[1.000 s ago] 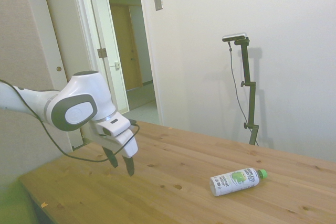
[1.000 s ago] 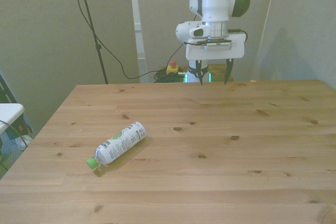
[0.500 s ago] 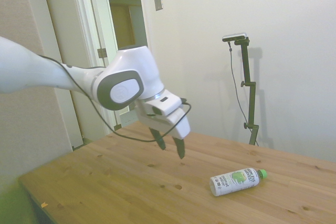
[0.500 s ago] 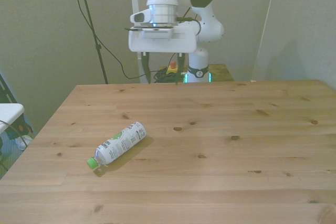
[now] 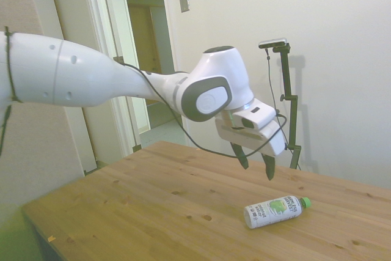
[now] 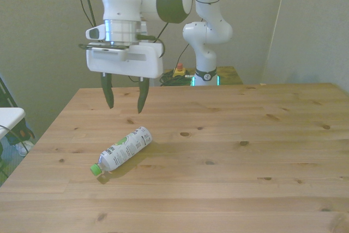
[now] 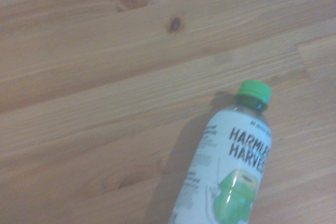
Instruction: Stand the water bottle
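The water bottle [image 6: 124, 149] lies on its side on the wooden table [image 6: 229, 162], green cap toward the front view's left and the near edge. In the side view the water bottle [image 5: 275, 211] rests with its cap pointing right. My gripper [image 6: 125, 103] hangs open above the table, behind the bottle and apart from it, with nothing between its fingers. From the side my gripper [image 5: 256, 167] is above and slightly left of the bottle. The wrist view has the water bottle [image 7: 228, 171] close up, with green cap and white label.
A doorway [image 5: 149, 65] opens behind the table in the side view. The table's left edge [image 6: 38, 140] runs close to the bottle in the front view.
The arm has swung across the table toward the bottle, from the front view's right to its left. The gripper stays open. The bottle has not moved.
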